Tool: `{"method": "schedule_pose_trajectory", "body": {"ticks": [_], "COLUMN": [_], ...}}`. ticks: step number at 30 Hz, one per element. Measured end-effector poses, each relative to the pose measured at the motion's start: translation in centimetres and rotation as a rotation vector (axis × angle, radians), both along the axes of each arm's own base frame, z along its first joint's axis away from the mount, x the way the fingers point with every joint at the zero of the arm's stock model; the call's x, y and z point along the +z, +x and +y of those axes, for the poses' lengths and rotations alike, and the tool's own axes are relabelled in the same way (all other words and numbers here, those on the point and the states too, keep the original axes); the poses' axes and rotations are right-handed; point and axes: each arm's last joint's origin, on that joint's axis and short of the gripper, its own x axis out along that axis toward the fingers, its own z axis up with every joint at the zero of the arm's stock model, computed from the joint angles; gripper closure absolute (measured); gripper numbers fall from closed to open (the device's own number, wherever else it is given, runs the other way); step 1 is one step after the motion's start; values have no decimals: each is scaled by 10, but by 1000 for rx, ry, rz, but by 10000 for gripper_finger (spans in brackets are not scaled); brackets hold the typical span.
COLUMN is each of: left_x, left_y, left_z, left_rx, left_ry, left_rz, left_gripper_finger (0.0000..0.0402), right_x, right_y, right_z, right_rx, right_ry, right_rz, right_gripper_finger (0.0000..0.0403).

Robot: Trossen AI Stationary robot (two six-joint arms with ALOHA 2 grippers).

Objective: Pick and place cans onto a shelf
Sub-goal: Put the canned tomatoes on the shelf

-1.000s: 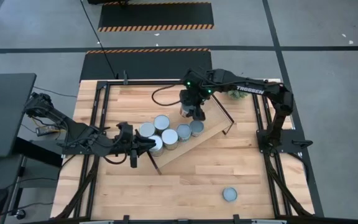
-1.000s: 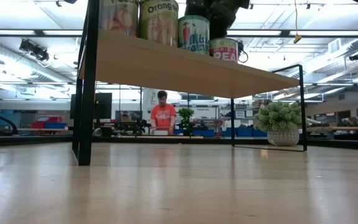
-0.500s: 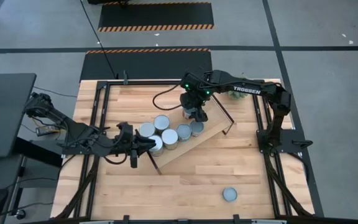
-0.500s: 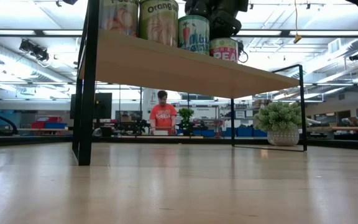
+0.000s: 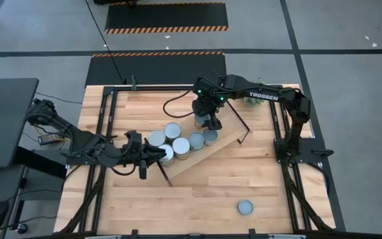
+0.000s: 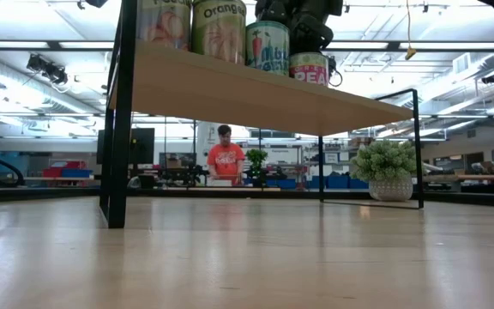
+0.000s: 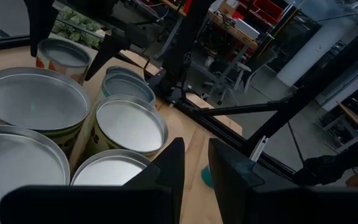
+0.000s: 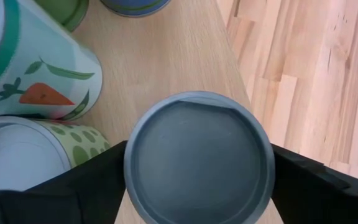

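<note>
The light-wood shelf [image 5: 225, 142] stands slantwise on the table, with several cans [image 5: 182, 146] upright on its top. In the low view these cans [image 6: 267, 47] stand in a row on it. My right gripper [image 5: 207, 121] is above the shelf's far end, open around a can with a blue-grey top [image 8: 197, 155]. My left gripper [image 5: 159, 154] waits beside the shelf's left end with its fingers close together and holds nothing. One blue-grey-topped can [image 5: 245, 207] stands alone on the table near the front right. My right gripper has let go of the can between its two fingers [image 8: 98, 171], one on each opposite side of the can's round wall [image 8: 132, 180]. The fingers come from above, pointing down. The can is upright over the shelf's plank [image 8: 166, 62]. I cannot tell whether its bottom rests on the plank.
A carrot-labelled can [image 8: 39, 68] and a green-dotted can [image 8: 36, 155] stand close beside the released can. A small potted plant [image 5: 254, 98] sits at the table's far right. Black frame rails [image 5: 105, 119] run along the table's sides. Bare tabletop lies along the near edge [image 5: 178, 206].
My right gripper has come down a little toward the shelf's top and has opened its fingers to release the can.
</note>
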Motion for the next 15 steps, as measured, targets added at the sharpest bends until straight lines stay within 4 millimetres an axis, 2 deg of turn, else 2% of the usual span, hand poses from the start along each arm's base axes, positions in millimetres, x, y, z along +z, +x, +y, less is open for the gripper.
{"method": "schedule_pose_trajectory", "body": {"ticks": [15], "left_x": [0], "left_y": [0], "left_z": [0], "left_rx": [2], "left_ry": [-11], "left_rz": [-3], "left_gripper_finger": [324], "right_x": [10], "right_y": [-6], "right_z": [2], "right_rx": [0], "right_ry": [-9], "right_rz": [-28], "right_gripper_finger": [54]}}
